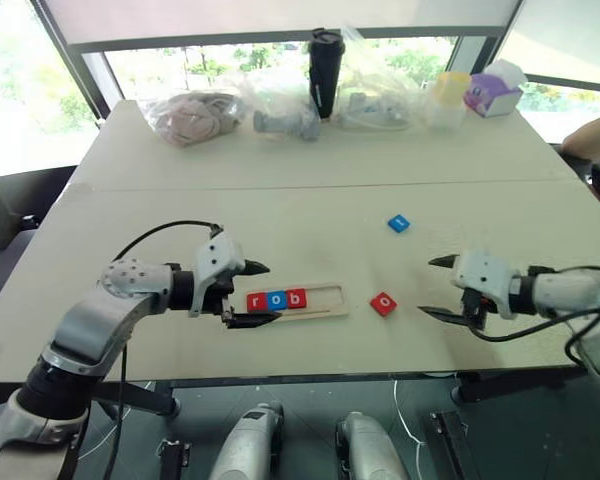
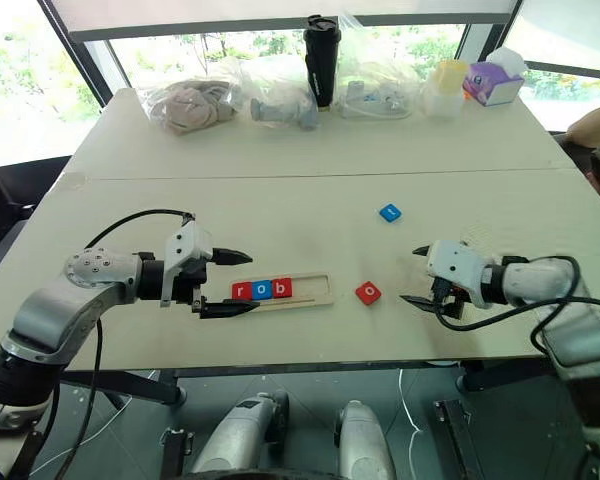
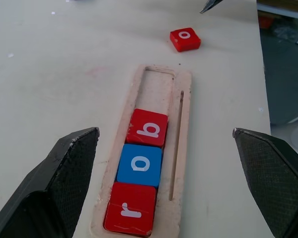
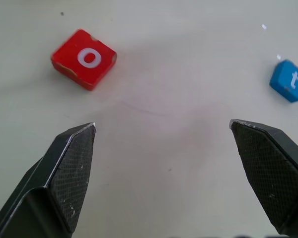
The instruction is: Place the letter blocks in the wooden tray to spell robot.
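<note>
Sitting in the wooden tray (image 1: 320,301) near the counter's (image 1: 280,220) front edge are 3 blocks, red r (image 1: 256,301), blue o (image 1: 276,299), red b (image 1: 296,297), filling its left part w/ the right part bare. Left tool (image 1: 255,294) hangs spread wide around the tray's left end, gripping nothing; right tool (image 1: 438,287) is also released & empty, over bare counter off to the right. Red o block (image 1: 383,303) lies loose just right of the tray, btwn it & the right tool, and the blue t block (image 1: 399,223) lies farther back, well apart from the tray.

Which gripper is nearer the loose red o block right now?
Right. The right gripper sits just beside the red o block; the left gripper is across the wooden tray.
</note>
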You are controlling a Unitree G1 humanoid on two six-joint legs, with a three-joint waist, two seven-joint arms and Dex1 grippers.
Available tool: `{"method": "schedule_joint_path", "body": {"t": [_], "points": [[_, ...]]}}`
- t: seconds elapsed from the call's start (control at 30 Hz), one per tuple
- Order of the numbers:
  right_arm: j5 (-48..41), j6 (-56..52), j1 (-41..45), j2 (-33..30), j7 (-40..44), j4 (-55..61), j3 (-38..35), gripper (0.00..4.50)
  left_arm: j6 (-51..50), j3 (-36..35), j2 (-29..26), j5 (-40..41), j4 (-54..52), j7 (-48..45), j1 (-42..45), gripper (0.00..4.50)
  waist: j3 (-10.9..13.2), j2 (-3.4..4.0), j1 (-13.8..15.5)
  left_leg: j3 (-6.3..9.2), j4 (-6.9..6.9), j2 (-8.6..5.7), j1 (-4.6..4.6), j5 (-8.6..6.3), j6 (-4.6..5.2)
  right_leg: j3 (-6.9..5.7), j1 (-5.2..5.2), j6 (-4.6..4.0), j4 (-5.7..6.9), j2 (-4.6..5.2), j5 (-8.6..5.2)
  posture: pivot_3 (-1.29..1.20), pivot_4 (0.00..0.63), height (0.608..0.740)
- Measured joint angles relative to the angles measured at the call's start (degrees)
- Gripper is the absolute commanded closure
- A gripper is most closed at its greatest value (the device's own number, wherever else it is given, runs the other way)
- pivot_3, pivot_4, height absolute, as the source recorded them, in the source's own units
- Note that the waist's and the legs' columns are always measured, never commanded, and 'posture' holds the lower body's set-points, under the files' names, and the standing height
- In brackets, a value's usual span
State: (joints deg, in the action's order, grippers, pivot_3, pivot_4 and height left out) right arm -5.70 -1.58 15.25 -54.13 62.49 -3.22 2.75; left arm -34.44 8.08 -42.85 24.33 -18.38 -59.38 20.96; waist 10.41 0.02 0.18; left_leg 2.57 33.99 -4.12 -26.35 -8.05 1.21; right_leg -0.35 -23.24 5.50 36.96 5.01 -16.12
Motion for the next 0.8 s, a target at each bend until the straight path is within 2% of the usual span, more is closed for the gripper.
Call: {"method": "schedule_joint_path", "body": {"t": [0.1, 0.27, 0.8], "points": [[0.8, 5.1, 3.4, 2.2, 3.0, -5.5, 3.3, 0.04, -0.3, -0.4, -0.1, 0.1, -1.1, 1.0, -0.9, 0.0, 0.0, 0.0, 0.3, 0.0, 0.0, 0.0, -0.01, 0.01, 0.03, 0.0, -0.01, 0.02, 0.01, 0.0, 0.01, 0.0, 0.15, 0.74], [0.9, 8.1, 5.6, 4.2, 5.6, -8.5, 4.3, 0.04, -1.5, -1.2, -0.8, 0.2, -2.9, 2.4, -3.1, 0.0, 0.0, 0.0, 0.5, 0.02, 0.08, 0.0, 0.02, -0.05, -0.07, 0.01, 0.01, 0.01, 0.1, 0.0, 0.01, 0.0, 0.15, 0.74], [1.0, 7.4, 12.5, 9.9, 9.5, -14.2, 8.0, 0.04, -2.4, -2.2, -0.9, 1.1, -4.5, 4.6, -4.0, 0.0, 0.0, 0.01, 0.5, 0.02, 0.1, -0.01, 0.06, -0.06, -0.09, 0.02, 0.01, 0.01, 0.17, -0.02, 0.01, 0.0, 0.15, 0.74]]}}
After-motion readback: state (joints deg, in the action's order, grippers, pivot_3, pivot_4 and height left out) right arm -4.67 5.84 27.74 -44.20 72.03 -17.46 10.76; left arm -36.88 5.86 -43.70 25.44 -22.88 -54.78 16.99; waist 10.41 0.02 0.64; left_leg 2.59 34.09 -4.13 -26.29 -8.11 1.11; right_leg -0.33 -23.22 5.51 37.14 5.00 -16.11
